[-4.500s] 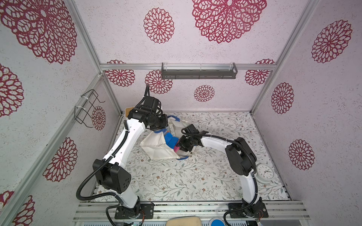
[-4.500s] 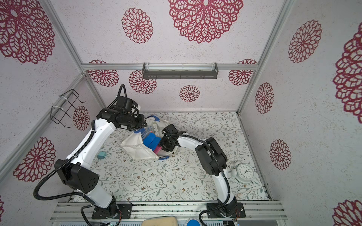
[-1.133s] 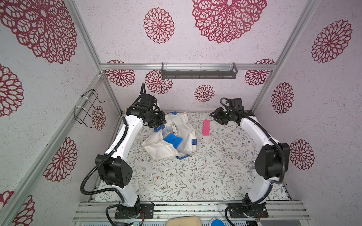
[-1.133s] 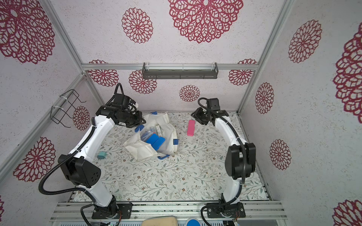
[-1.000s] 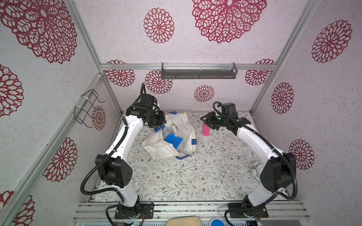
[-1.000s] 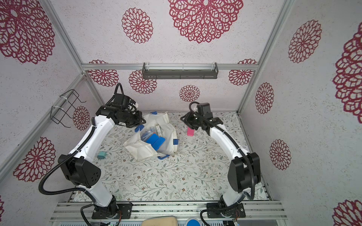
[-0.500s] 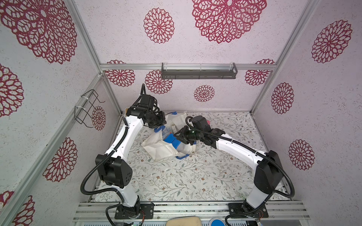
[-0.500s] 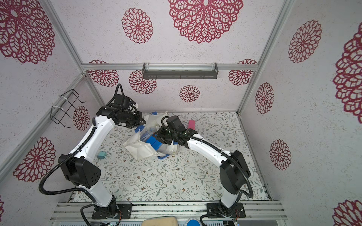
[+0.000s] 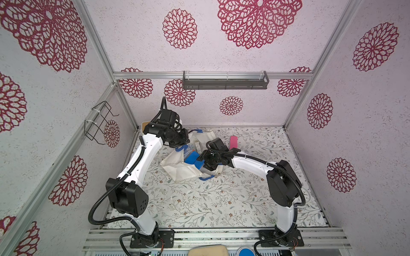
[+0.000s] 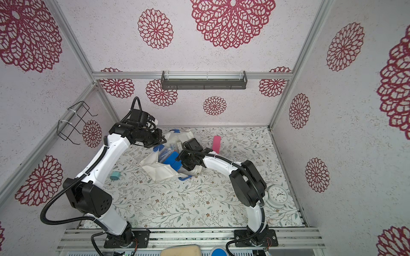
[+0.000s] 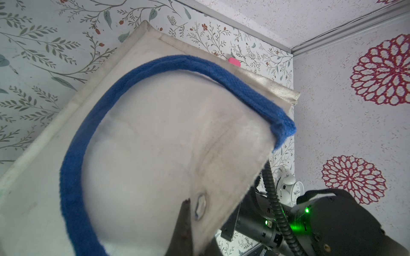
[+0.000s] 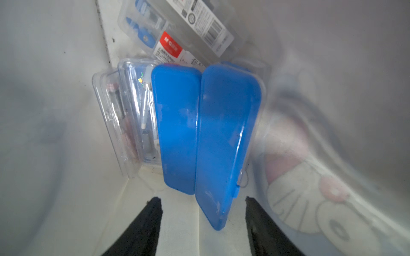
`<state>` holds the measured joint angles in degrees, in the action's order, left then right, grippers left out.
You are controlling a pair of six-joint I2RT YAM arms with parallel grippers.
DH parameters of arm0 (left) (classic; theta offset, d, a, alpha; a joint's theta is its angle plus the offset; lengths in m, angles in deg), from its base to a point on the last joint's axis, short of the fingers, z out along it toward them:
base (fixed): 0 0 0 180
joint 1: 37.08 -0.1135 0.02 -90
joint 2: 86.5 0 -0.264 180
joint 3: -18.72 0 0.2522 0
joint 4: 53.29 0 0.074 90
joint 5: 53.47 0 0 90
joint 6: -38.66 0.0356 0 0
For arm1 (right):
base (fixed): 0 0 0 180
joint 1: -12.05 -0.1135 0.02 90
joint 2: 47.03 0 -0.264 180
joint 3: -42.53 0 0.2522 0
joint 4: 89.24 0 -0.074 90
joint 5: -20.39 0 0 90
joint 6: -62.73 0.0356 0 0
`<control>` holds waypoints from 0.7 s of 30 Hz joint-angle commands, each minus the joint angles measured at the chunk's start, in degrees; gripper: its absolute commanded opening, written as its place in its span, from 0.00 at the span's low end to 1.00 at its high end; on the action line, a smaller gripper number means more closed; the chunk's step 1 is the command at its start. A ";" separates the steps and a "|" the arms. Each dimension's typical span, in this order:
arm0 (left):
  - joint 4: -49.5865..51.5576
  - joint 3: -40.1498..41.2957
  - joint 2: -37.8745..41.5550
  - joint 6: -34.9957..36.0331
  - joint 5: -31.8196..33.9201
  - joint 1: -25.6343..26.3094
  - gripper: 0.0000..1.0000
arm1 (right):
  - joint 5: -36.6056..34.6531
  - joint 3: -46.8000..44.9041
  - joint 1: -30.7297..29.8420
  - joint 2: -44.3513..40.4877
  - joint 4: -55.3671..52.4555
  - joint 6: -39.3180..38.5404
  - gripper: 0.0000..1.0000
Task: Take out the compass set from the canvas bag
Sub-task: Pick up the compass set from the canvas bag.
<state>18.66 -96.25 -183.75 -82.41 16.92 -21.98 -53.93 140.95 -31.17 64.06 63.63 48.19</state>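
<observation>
**Compass set**: taken to be the clear plastic case with metal legs showing through it. That is a judgement, since several cases lie together. Location: inside the canvas bag, against its inner wall and partly under two blue cases. Not yet out.

**Canvas bag:** lies slumped on the floral table, with its mouth lifted on the far side. A further clear case with a red label lies deeper in.

**Left gripper**: pressed together on the bag's rim by the blue handle, holding the mouth up. Its wrist view shows cream fabric pinched at the dark finger.

**Right gripper**: jaws spread and holding nothing, with the near end of one blue case lying between the tips and untouched.

**Change noted:** a second ago this gripper was at the far side of the table beside the pink case. It has since swung back and now sits in the bag's mouth, jaws wider than before. The pink case lies alone on the table, clear of the bag.

**Meaning:** a fresh pick looks about to begin. The blue cases cover the clear one, so the jaws will likely meet blue plastic first.
</observation>
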 commanded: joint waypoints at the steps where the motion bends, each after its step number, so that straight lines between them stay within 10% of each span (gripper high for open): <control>1: -1.09 0.82 2.58 0.66 -0.69 0.73 0.00 | -3.44 -0.94 1.07 -0.30 0.43 1.96 0.66; 15: -2.01 2.04 3.59 -0.20 -1.10 2.19 0.00 | -3.64 0.79 1.57 7.33 9.63 5.00 0.62; 21: -1.86 2.43 4.13 -0.36 -0.69 2.74 0.00 | -3.29 -1.07 1.65 7.10 17.70 6.28 0.41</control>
<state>18.05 -94.39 -182.50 -82.45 16.96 -19.82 -56.31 140.23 -30.15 71.86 75.08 53.09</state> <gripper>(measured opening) 0.055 0.434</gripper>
